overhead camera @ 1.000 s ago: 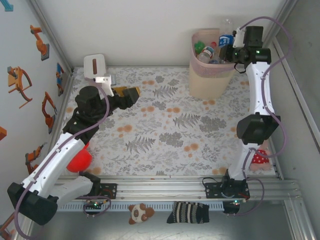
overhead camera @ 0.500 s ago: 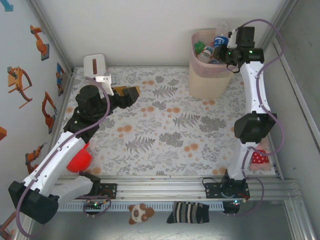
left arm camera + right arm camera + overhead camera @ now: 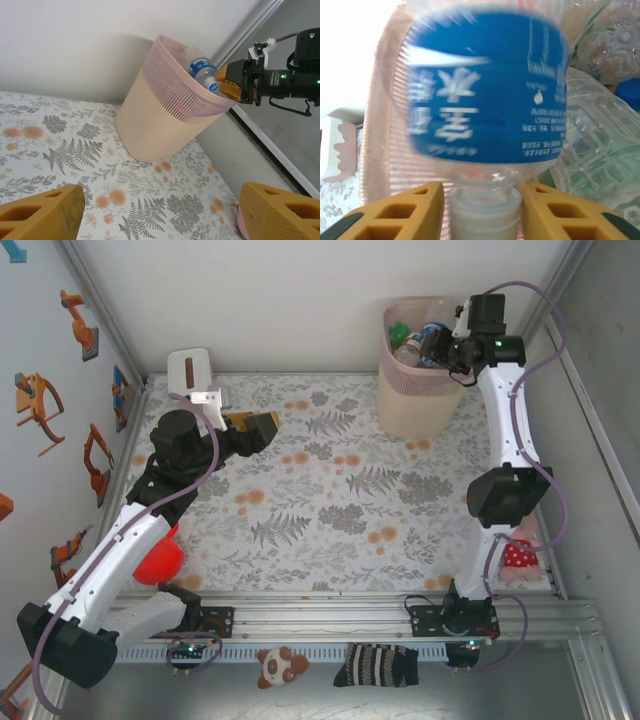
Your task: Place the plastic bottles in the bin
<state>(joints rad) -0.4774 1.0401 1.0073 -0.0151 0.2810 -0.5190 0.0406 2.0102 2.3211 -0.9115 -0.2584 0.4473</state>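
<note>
Over the bin (image 3: 420, 405), the right claw (image 3: 482, 200) brackets the cap of a blue-labelled water bottle (image 3: 485, 95), body pointing ahead into the bin; gripping or loose, I cannot tell.

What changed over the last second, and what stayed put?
The right gripper swung the blue-labelled bottle from upright above the bin down to its rim, cap toward the gripper. The jaws look to be parting and the bottle blurs, seemingly slipping free. The left gripper, open, and the bin stayed put.
</note>
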